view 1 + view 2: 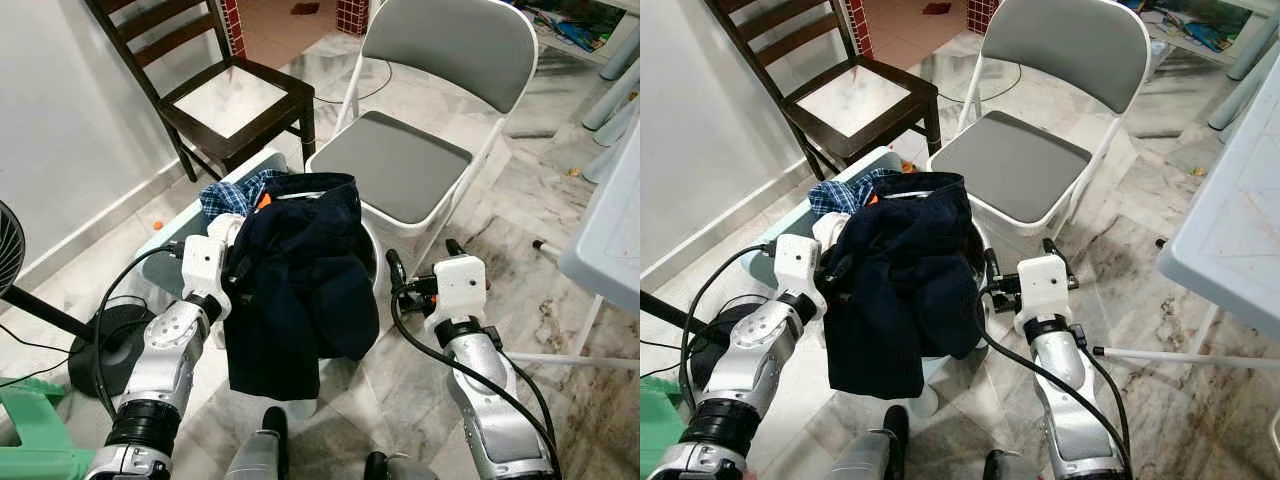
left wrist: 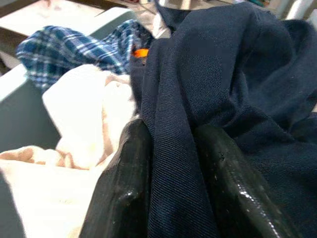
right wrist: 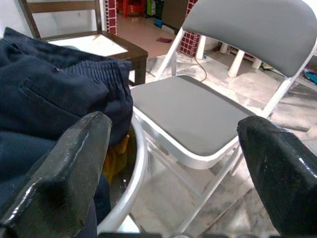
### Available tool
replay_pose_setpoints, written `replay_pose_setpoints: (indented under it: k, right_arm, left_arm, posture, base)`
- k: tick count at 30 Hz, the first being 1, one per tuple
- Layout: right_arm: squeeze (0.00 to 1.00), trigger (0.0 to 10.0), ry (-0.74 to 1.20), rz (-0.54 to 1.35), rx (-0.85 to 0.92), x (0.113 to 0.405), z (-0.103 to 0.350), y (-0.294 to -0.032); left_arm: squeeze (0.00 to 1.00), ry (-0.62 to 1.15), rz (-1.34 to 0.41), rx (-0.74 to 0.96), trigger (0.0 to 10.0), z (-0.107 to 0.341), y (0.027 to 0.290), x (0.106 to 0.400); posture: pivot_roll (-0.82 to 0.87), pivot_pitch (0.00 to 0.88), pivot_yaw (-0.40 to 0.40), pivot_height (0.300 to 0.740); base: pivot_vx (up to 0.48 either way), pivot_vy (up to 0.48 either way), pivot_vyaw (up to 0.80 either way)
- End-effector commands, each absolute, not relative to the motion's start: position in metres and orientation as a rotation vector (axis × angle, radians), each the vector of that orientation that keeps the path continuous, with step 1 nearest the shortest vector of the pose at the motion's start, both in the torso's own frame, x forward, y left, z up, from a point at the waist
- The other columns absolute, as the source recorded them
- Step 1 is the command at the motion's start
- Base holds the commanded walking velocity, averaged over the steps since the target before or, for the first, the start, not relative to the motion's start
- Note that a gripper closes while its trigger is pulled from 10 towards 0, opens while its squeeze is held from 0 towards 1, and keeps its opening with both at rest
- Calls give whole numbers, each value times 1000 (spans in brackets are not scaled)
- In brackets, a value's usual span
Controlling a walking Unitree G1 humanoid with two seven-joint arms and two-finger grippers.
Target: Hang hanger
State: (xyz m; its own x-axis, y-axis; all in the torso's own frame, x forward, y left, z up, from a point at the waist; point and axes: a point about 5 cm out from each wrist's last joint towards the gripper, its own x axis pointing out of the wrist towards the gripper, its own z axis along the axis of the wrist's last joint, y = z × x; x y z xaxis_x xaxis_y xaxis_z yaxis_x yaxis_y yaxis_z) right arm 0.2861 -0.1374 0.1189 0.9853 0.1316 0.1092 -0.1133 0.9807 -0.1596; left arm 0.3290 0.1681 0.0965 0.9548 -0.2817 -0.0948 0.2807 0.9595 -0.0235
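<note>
Grey folding chair (image 1: pixel 420 150) at 12 o'clock; navy garment (image 1: pixel 295 280) at centre, pinched by left gripper (image 2: pixel 173 188); right gripper (image 3: pixel 173 163), at 3 o'clock, spread empty. No hanger discernible. Step: holding garment; next, locate hanger.

A dark navy garment (image 1: pixel 300 270), shorts or trousers with an elastic waistband and a welt pocket, hangs crumpled and draped over the laundry basket. One fold is pinched between the black fingers (image 2: pixel 124 193) of the left claw (image 2: pixel 171 191). Its lower part dangles toward the floor.
</note>
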Motion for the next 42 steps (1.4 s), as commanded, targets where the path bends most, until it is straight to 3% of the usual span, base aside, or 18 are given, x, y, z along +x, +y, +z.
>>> replay_pose_setpoints:
  k: [1,13,15,22,31,39,40,41,42]
  right_arm:
    - [0,10000,-103,124,-159,284,115,-138]
    - [0,10000,-110,145,-164,289,117,-136]
    - [0,10000,-108,153,-163,288,116,-134]
    - [0,10000,-107,154,-166,289,117,-136]
    - [0,10000,-101,153,-172,287,114,-137]
    - [0,10000,-97,159,-178,287,114,-137]
    - [0,10000,-96,159,-179,288,114,-137]
    - [0,10000,-95,161,-181,289,114,-137]
    - [0,10000,-95,161,-181,289,114,-137]
  left_arm:
    - [0,116,-227,-7,0,88,179,323]
    - [0,-105,-120,28,0,110,192,313]
    - [0,-185,-296,115,0,115,169,298]
    - [0,-54,-395,107,0,76,156,265]
    - [0,20,-404,138,0,55,169,242]
    - [0,32,-342,199,0,51,182,240]
    - [0,15,-304,226,4118,55,187,244]
    - [0,-43,-231,243,10000,71,196,259]
    - [0,-43,-231,243,10000,71,196,259]
  posture:
    - [120,268,12,740]
    - [140,272,-3,740]
    - [146,274,-8,740]
    - [141,277,-7,740]
    - [138,282,-10,740]
    - [135,283,-16,740]
    - [138,283,-17,740]
    - [141,283,-18,740]
    - [141,283,-18,740]
  base:
    - [0,0,0]
    - [0,0,0]
    - [0,0,0]
    - [0,0,0]
    - [0,0,0]
    - [0,0,0]
    - [0,0,0]
    - [0,0,0]
    - [0,0,0]
